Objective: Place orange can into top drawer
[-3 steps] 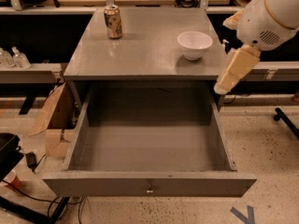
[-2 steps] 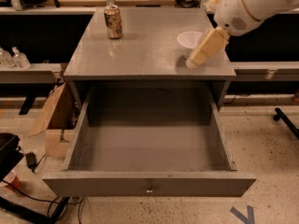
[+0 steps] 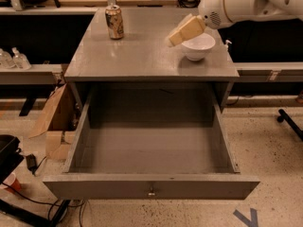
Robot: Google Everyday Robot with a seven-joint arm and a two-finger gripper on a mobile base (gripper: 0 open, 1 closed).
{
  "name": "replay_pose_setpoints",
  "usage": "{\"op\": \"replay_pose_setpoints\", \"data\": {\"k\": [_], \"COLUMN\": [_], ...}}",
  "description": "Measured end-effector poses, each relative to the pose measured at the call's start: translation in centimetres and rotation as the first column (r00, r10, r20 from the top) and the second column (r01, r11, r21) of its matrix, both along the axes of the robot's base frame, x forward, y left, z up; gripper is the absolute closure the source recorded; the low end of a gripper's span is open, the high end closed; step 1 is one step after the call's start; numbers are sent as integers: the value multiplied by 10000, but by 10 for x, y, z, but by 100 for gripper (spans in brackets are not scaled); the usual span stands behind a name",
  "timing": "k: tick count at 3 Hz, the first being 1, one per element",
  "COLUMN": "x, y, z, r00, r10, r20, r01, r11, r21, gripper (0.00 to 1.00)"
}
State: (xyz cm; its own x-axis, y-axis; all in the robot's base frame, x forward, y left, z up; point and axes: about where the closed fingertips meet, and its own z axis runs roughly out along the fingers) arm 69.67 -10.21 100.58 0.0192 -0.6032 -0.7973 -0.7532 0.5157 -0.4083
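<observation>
Camera view: top drawer open and empty below the claw, orange can upright on counter well left of it, claw at rim of white bowl, nothing visibly held, aperture can't tell, so grasp and placement both remain.

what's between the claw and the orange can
Nothing but bare cabinet top, in the camera view. The claw hangs by the left rim of the white bowl; the orange can stands at the top's back left.

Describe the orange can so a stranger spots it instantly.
Start at the grey cabinet, top drawer open. On the cabinet top, back left, stands the orange can, across from the end effector by the white bowl. Only it is a gold-orange cylinder.
</observation>
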Motion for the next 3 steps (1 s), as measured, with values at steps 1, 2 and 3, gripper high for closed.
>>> {"op": "replay_pose_setpoints", "data": {"k": [1, 2, 3], "x": [8, 22, 79], "y": [1, 17, 60], "z": [6, 7, 3], "r00": [9994, 9988, 9939], "r10": [-182, -91, 324], "r20": [279, 489, 1053], "r01": [175, 63, -494], "r11": [9996, 9983, 9854], "r21": [236, 577, 1627], "gripper": [0, 0, 0]}}
